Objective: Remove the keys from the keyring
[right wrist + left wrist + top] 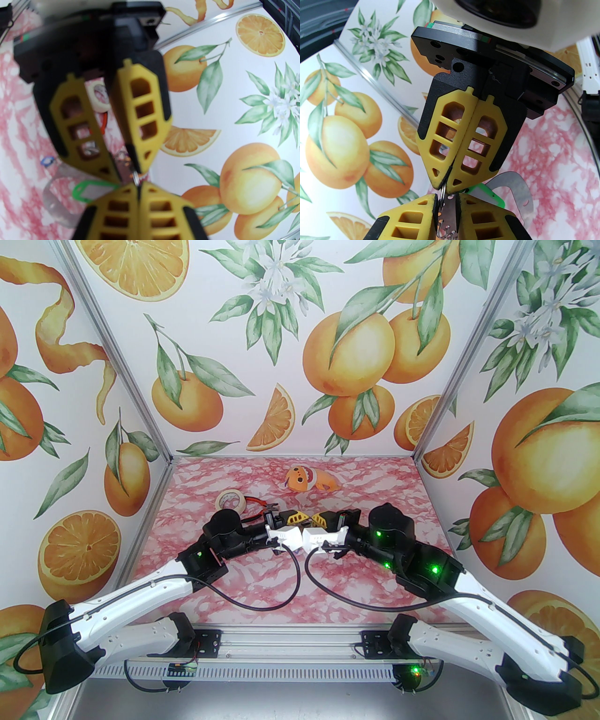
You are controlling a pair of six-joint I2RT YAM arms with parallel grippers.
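keyring (519, 187) is hanging over the table (243, 577), between my two grippers, which are meeting tip to tip. my left gripper (447, 198) is pinching its flat metal edge between nearly closed fingers. my right gripper (444, 184) is pressing its tips together on a small ring (441, 196) at that edge. the green key (489, 195) is dangling just beside my left fingertips. the blue key (46, 161) is showing near the loop's other end; i am failing to tell whether it is attached.

Tape roll (230, 500), pliers (255, 508) just behind L end effector (300, 519); plush (304, 478) far back; near table (262, 577) free.
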